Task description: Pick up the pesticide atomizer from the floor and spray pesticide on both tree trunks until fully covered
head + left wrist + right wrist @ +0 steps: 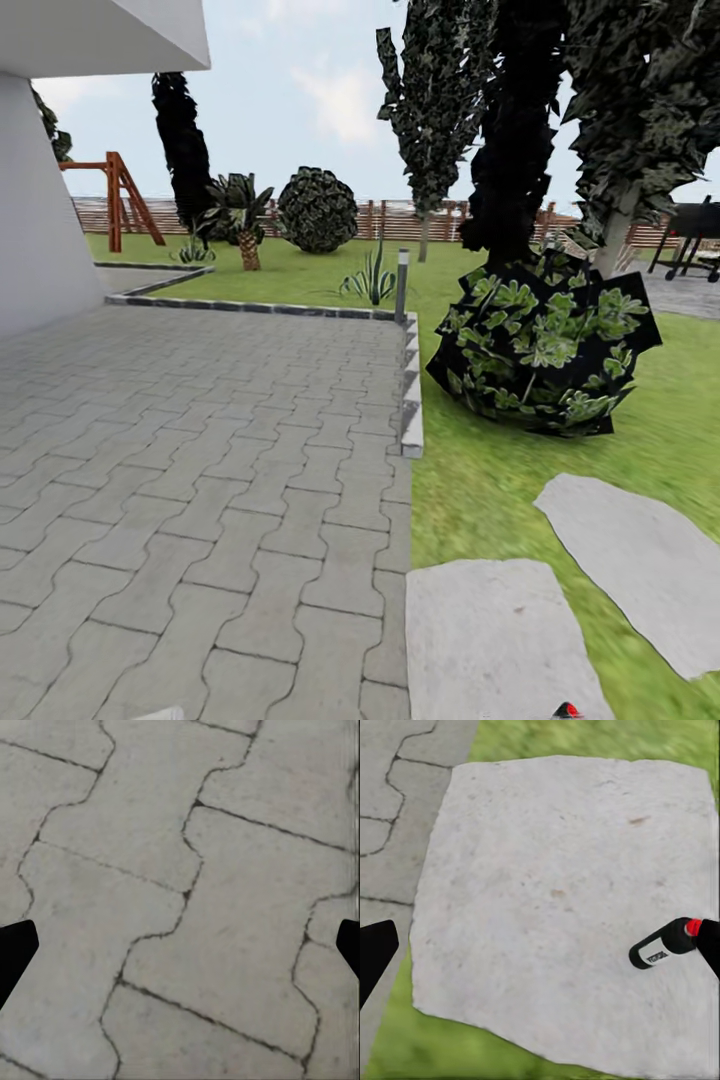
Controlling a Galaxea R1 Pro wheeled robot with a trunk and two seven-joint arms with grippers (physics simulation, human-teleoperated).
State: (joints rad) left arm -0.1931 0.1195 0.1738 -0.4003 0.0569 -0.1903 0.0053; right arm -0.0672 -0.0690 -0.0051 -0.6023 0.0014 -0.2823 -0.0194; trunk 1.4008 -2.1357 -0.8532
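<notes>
The pesticide atomizer (658, 949), a small black bottle with a white label and a red top, shows over a grey stepping stone (555, 892). Its red end lies right beside one fingertip (709, 945) of my right gripper (540, 952). That gripper is open, its jaws spread wide with nothing between them. The head view catches only the atomizer's red tip (567, 710) at its bottom edge. My left gripper (180, 945) hangs open over grey paving. A tree with a pale trunk (612, 245) rises at the right behind a leafy bush. Another tree (425, 235) stands farther back near the fence.
A paved patio (200, 480) with a raised kerb (411, 400) meets the lawn. A big dark bush (545, 345) and a lamp post (402, 285) stand ahead. A second stepping stone (640, 570) lies to the right. A white wall (40, 230) is at the left, a grill (690, 235) far right.
</notes>
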